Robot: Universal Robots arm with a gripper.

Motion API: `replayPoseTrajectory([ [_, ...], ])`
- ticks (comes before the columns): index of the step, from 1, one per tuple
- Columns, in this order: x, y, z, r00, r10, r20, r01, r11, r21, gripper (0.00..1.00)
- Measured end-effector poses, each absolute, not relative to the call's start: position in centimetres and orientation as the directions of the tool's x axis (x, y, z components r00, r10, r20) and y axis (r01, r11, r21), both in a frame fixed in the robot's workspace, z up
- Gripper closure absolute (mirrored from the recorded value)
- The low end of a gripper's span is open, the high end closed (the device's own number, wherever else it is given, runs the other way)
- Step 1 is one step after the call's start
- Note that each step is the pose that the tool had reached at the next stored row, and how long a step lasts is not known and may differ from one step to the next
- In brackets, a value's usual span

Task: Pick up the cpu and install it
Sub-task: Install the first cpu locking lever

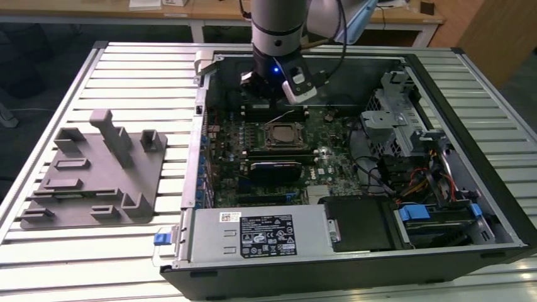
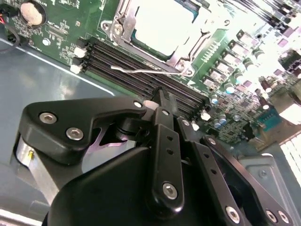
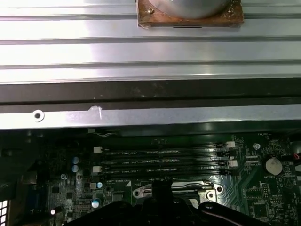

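Pincer (image 1: pixel 266 100): black jointed metal links, fingers (image 2: pixel 162 101) drawn together on nothing, hanging over the memory slots (image 2: pixel 141 70) just beyond the socket (image 1: pixel 283 134). Cpu (image 2: pixel 162 23): bright flat square, seated inside the socket's metal frame. Computer case (image 1: pixel 436 94): open, green board, on ribbed aluminium surface (image 1: pixel 126 75). Grey plastic holder (image 1: pixel 92 173) near the surface's exterior-view left edge. Wooden desks (image 1: pixel 201 9) behind.

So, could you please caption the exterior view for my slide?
Arm's end effector poised inside the open computer case, above the memory slots just beyond the motherboard's CPU socket.

Slatted metal table (image 1: pixel 126 69): open computer case (image 1: pixel 495 207), grey fixture (image 1: pixel 92 182).
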State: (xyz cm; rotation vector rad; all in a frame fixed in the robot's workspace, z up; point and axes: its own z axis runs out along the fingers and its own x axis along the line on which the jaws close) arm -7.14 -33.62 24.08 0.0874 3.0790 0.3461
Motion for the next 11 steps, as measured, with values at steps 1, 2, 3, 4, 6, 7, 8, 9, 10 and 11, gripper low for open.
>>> replayPoseTrajectory([
  [1, -7.12, -33.63, 23.96, -0.997, 0.063, -0.038, 0.053, 0.973, 0.223, 0.89],
  [2, -7.09, -33.64, 23.84, -0.997, 0.065, -0.040, 0.055, 0.973, 0.223, 0.89],
  [3, -7.07, -33.64, 23.71, -0.997, 0.067, -0.041, 0.056, 0.973, 0.223, 0.89],
  [4, -7.03, -33.64, 23.57, -0.997, 0.069, -0.043, 0.058, 0.973, 0.223, 0.89],
  [6, -6.93, -33.64, 23.37, -0.996, 0.073, -0.046, 0.061, 0.973, 0.223, 0.89],
  [7, -6.86, -33.64, 23.28, -0.996, 0.075, -0.047, 0.062, 0.973, 0.223, 0.89],
  [8, -6.76, -33.64, 23.21, -0.996, 0.076, -0.047, 0.064, 0.973, 0.223, 0.89],
  [9, -6.66, -33.64, 23.15, -0.996, 0.078, -0.047, 0.066, 0.973, 0.223, 0.89],
  [10, -6.56, -33.64, 23.09, -0.996, 0.081, -0.047, 0.069, 0.972, 0.223, 0.89],
  [11, -6.50, -33.64, 23.03, -0.995, 0.085, -0.047, 0.072, 0.972, 0.222, 0.89],
])
